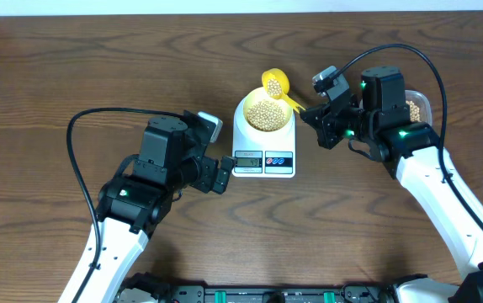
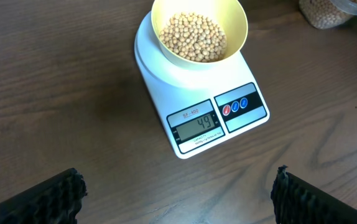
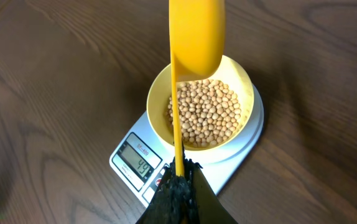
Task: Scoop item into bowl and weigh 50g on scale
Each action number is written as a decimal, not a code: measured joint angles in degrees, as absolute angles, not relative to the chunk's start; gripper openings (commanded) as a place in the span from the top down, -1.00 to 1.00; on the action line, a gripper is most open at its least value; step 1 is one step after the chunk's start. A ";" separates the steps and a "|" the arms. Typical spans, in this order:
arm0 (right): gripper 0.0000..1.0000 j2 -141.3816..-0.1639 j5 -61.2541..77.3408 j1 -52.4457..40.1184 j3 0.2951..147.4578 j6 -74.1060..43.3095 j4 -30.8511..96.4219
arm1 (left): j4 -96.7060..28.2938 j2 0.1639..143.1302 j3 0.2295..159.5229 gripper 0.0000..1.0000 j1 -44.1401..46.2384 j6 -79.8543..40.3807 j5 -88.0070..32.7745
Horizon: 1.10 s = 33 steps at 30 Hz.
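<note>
Right wrist: scoop [image 3: 196, 37] near bowl [image 3: 157, 109]; scale [image 3: 241, 144] reads 49.

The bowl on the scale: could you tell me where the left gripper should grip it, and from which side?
Probably the left rim, from above, one finger inside, one outside: the bowl wall is bare above the beans there, while the scoop in the right gripper hangs over the far rim.

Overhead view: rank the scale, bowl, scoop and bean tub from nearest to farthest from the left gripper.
1. scale, right beside the left gripper
2. bowl, on the scale
3. scoop, beyond the bowl
4. bean tub, far right
</note>
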State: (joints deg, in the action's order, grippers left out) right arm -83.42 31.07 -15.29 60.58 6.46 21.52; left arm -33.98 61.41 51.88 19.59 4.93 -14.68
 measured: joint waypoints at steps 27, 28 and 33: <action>0.98 -83.42 28.67 -15.29 60.58 5.04 20.25 | -34.00 61.41 51.88 -0.96 19.59 4.93 -14.68; 0.98 -83.42 28.64 -15.29 60.58 5.04 20.27 | -33.98 61.41 51.88 -0.96 19.59 4.95 -14.68; 0.98 -83.42 28.64 -15.29 60.58 5.06 19.66 | -33.98 61.41 51.88 -0.96 19.59 4.93 -14.68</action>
